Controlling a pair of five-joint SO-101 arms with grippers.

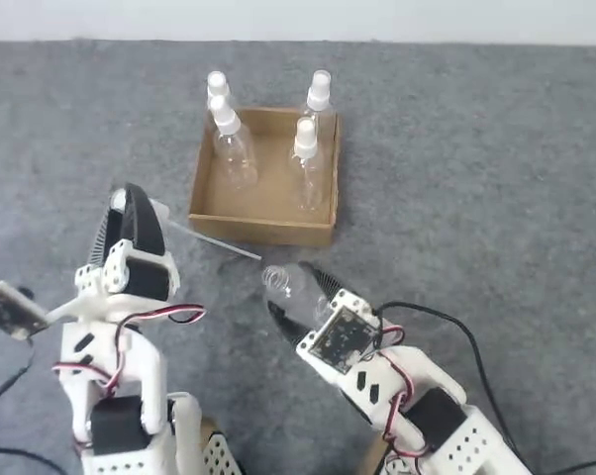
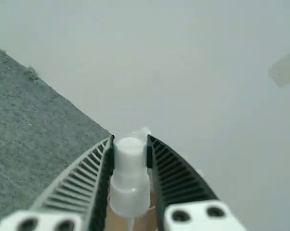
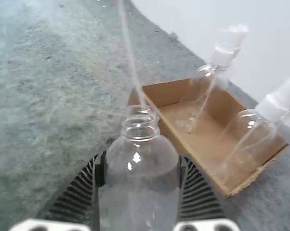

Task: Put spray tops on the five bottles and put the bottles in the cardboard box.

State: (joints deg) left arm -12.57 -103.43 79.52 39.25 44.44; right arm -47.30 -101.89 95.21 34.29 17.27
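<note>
1 uncapped bottle (image 3: pixel 138 180) inside the right end effector (image 3: pixel 141 162)

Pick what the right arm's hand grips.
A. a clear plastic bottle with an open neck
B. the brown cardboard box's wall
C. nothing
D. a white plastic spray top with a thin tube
A: the right hand is shut on the clear plastic bottle with an open neck; the white plastic spray top sits in the left hand.
</note>
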